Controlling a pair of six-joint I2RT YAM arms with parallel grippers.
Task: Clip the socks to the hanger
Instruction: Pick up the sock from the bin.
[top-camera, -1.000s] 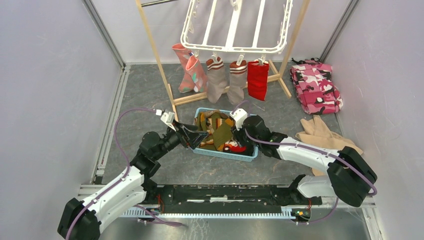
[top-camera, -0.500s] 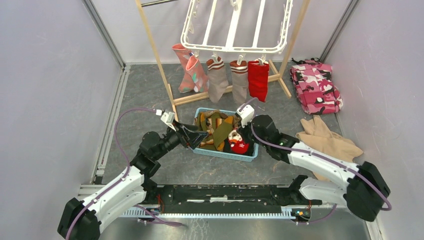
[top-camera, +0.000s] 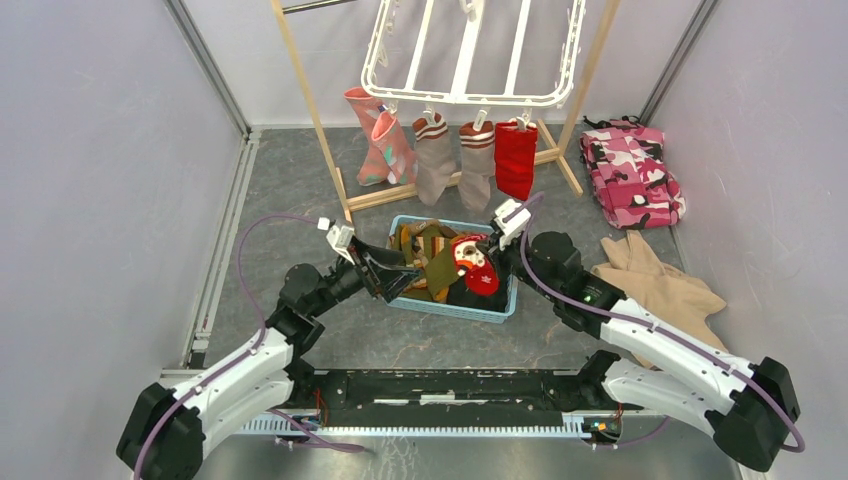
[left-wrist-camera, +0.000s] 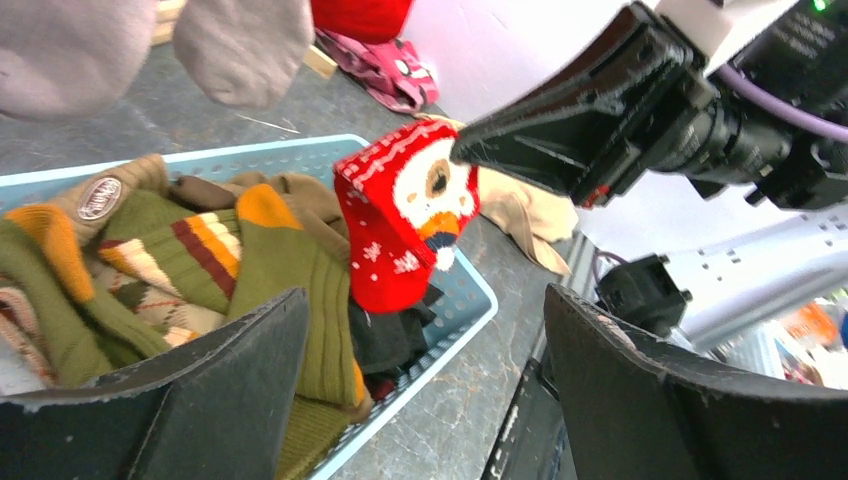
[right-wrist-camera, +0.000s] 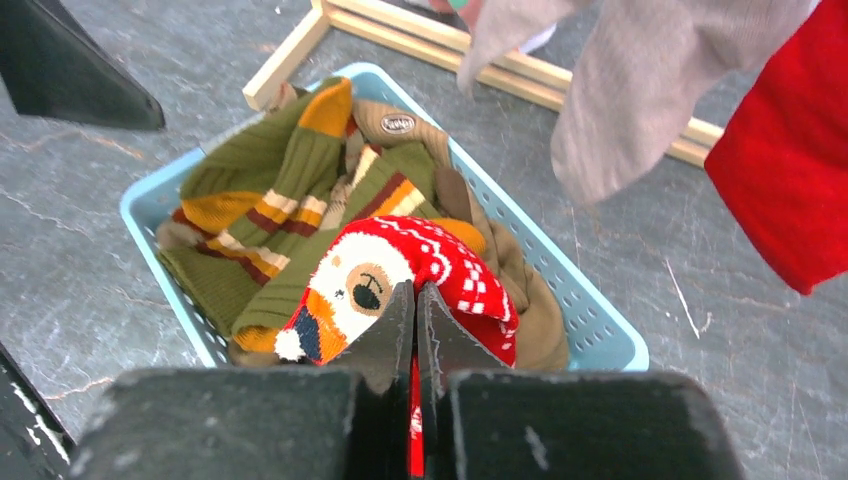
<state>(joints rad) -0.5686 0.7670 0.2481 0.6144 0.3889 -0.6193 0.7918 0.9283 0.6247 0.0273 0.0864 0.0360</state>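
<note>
Grey marbled tabletop (top-camera: 300, 190), purple walls round it. L gripper (top-camera: 398, 275) sits w/ jaws wide apart at the left edge of the blue basket (top-camera: 455, 311), holding nothing. R gripper (right-wrist-camera: 415, 295) has jaws clamped on a red face-print sock (left-wrist-camera: 400, 230), which hangs just above the basket pile. Farther back, five socks (top-camera: 476, 165) hang clipped along the near rim of the white hanger (top-camera: 467, 60).

Top camera: fixed high behind the arm bases, tilted down and forward; wide view, whole floor (top-camera: 290, 190) up to the white rack (top-camera: 467, 60). Left wrist camera: low, very close, faces right across the blue basket (left-wrist-camera: 462, 285). Right wrist camera: close above the basket, faces down and forward. All three share the basket and the red sock (right-wrist-camera: 440, 265)
</note>
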